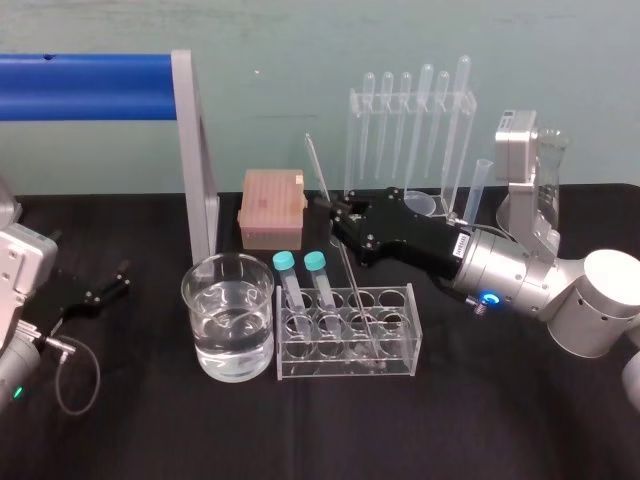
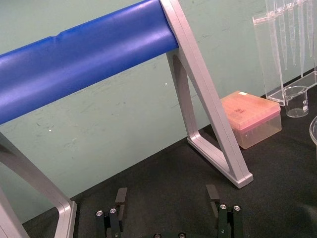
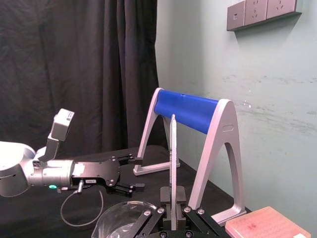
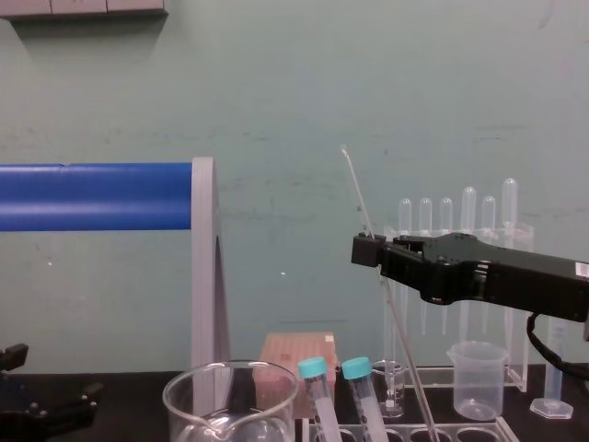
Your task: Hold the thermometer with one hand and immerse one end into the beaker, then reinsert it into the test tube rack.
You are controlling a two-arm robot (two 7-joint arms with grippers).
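**Head view.** Shows the right hand (image 1: 335, 212) pinching the thermometer (image 1: 353, 280) on its upper part, tilted, with the lower end down in the test tube rack (image 1: 400, 345), right of the two teal-capped tubes (image 1: 290, 285). Places the beaker (image 1: 195, 300), part-filled with clear liquid, just beside the rack's left end. Leaves bare black counter (image 1: 450, 430) in front of both. Crowds the back with a blue-barred frame (image 1: 195, 150), a pink box (image 1: 272, 205) and a pipette stand (image 1: 410, 130). Sets the left hand (image 1: 120, 273) well apart, near the left edge.

**Chest view.** Adds the side profile: thermometer (image 4: 356, 189) rising above the right hand (image 4: 365, 249) and leaning left, then slanting down to the right beside the tubes (image 4: 317, 391). Shows open air over the beaker (image 4: 230, 370) rim.

**Right wrist view.** Confirms the right hand (image 3: 172, 197) pressed onto the thermometer (image 3: 172, 153), which stands straight up from the grip. Shows the left hand (image 3: 137, 173) across the counter, fingers spread.

**Left wrist view.** Shows the left hand (image 2: 167, 198) spread wide above bare counter (image 2: 163, 168), near the frame (image 2: 208, 114) foot.
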